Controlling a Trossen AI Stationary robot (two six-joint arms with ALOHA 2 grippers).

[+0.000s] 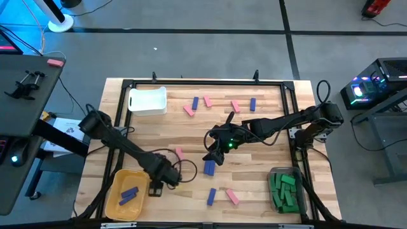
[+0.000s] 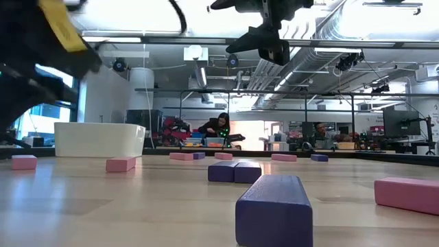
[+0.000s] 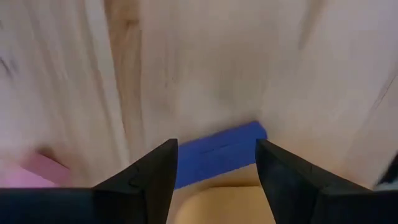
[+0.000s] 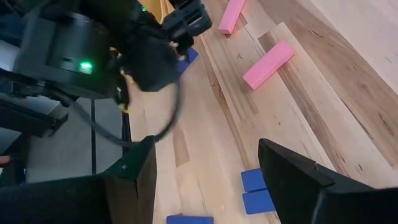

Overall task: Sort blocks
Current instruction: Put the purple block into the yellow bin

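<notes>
The blocks are small flat bars scattered on the wooden table: pink (image 1: 189,109) and blue (image 1: 252,104) ones at the far side, and a blue pair (image 1: 210,167) in the middle. My left gripper (image 3: 216,144) is open and points down beside the yellow bin (image 1: 113,207), with a blue block (image 3: 217,155) lying below and between its fingertips. That bin holds blue blocks (image 1: 130,194). My right gripper (image 4: 205,143) is open and empty, hovering above the blue pair (image 4: 255,190). My left gripper stands open over the blue block (image 4: 188,57), which lies across the gap between its fingers. I cannot tell whether the fingers touch it.
A white bin (image 1: 147,100) stands at the far left. A clear bin of green blocks (image 1: 285,191) stands at the near right. Near the front edge lie a blue block (image 1: 211,196) and a pink one (image 1: 232,197). Another pink block (image 1: 179,152) lies near the left arm.
</notes>
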